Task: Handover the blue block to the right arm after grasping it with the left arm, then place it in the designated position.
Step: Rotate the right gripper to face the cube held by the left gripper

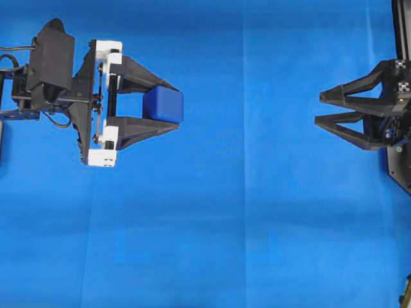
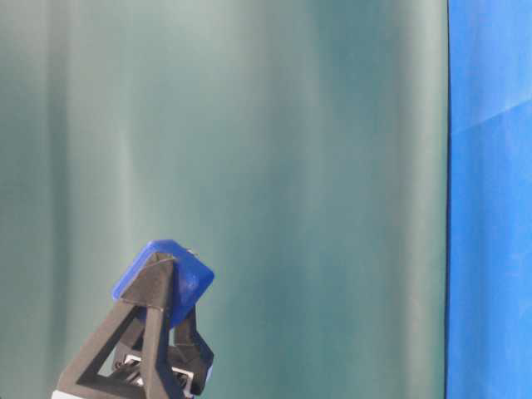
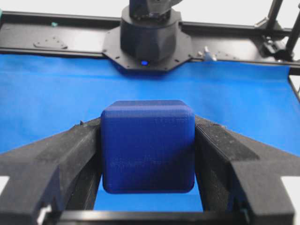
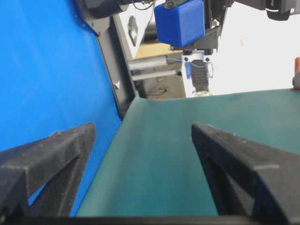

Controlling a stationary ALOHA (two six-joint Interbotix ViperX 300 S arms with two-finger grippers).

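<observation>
Left gripper [image 1: 168, 106] pinches blue block [image 1: 163, 105] between fingertips, raised off blue cloth [image 1: 205, 224]. Block's far face bare, turned toward right gripper [image 1: 324, 108], well apart across cloth, jaws spread wide, holding nothing.

This is a robotics lab bench. A smooth bright blue cloth [image 1: 244, 212] covers the whole tabletop, and just beyond its far edge a black metal mounting frame [image 3: 56, 44] carries a black robot arm base [image 3: 149, 35]. A plain dark green fabric backdrop [image 2: 249, 150] hangs beside the cloth, and cables and clutter [image 4: 159, 70] show behind the frame.
</observation>
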